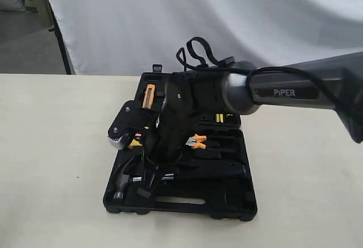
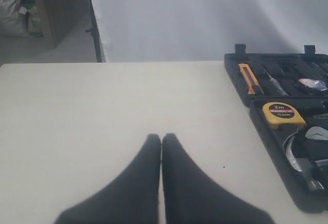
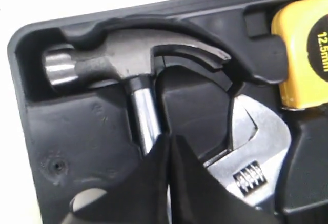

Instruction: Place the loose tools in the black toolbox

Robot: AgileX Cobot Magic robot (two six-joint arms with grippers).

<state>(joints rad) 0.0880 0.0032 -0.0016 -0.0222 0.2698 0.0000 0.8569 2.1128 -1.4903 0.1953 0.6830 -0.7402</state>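
The black toolbox (image 1: 232, 207) lies open on the table. The claw hammer (image 3: 128, 57) rests in its recess at the box's near left corner, with its head (image 1: 121, 188) on the left. The adjustable wrench (image 3: 259, 149) lies in the box beside it. My right gripper (image 3: 167, 140) is shut, its tips just above the hammer's steel shaft with nothing between them. It reaches down into the box (image 1: 148, 175). My left gripper (image 2: 161, 138) is shut over bare table, left of the toolbox (image 2: 267, 131). A small pale round thing (image 2: 312, 84) in the lid may be the tape roll.
A yellow tape measure (image 2: 283, 115) sits in the box next to the wrench. Orange-handled pliers (image 1: 198, 141) and an orange knife (image 2: 249, 78) are stowed too. The right arm (image 1: 283, 92) spans the box. A white cloth hangs behind the table.
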